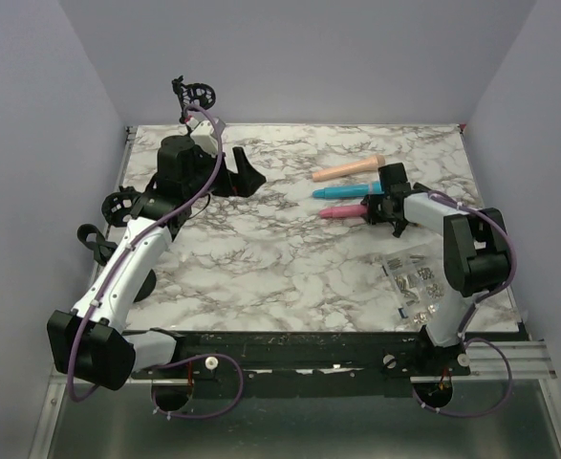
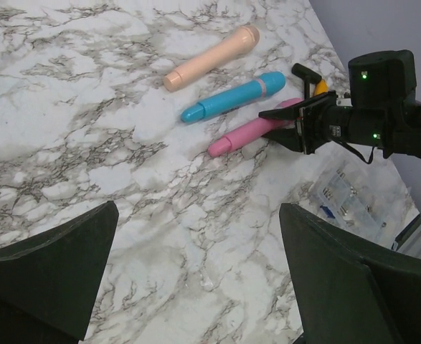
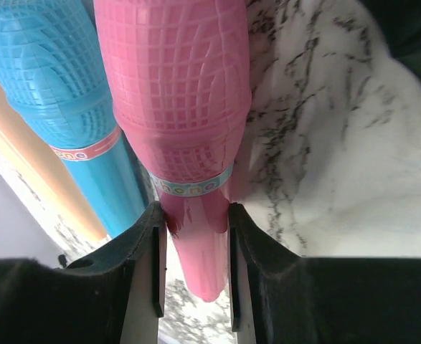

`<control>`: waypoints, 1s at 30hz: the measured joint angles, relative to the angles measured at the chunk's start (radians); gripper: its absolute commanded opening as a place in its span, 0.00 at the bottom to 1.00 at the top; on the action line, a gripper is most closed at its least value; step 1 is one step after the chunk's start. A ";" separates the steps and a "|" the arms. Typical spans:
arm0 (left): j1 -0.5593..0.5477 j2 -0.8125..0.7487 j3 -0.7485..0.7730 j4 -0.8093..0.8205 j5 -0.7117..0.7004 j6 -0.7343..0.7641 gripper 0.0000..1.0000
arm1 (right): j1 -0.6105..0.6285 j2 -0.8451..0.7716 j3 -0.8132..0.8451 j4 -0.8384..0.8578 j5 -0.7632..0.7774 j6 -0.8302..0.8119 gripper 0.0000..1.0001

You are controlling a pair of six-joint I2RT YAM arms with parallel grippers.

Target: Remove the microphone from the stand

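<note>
The pink microphone lies flat on the desk, just beside the blue microphone and near the peach one; the black stand sits well apart at the far left, with no microphone in it that I can see. The right gripper pinches the narrow handle end of the pink microphone, a finger against each side; the left gripper hangs spread wide above bare marble. The step in hand looks like letting go. To do it well, part the jaws clear of both sides of the handle before moving; then back off along the handle's line or straight up; a sideways pull could roll the microphone into the blue one.
</note>
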 measured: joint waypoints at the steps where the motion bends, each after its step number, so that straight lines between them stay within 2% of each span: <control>1: 0.005 0.000 0.000 0.003 0.005 -0.004 0.97 | 0.000 0.012 0.012 0.005 -0.002 0.010 0.05; 7: 0.049 0.000 -0.003 0.026 0.049 -0.043 0.96 | 0.000 0.044 0.034 0.035 -0.016 0.058 0.24; 14: 0.084 0.000 -0.018 0.050 0.080 -0.084 0.96 | -0.001 0.042 0.012 0.071 -0.021 0.082 0.62; 18: 0.084 0.000 -0.018 0.053 0.089 -0.091 0.95 | -0.003 0.033 -0.002 0.089 -0.035 0.068 0.77; 23: 0.084 0.000 -0.018 0.056 0.090 -0.090 0.96 | -0.003 0.016 -0.002 0.082 -0.047 0.021 0.82; 30: 0.084 0.000 -0.021 0.056 0.090 -0.090 0.96 | -0.003 -0.067 -0.003 0.003 -0.049 -0.064 0.99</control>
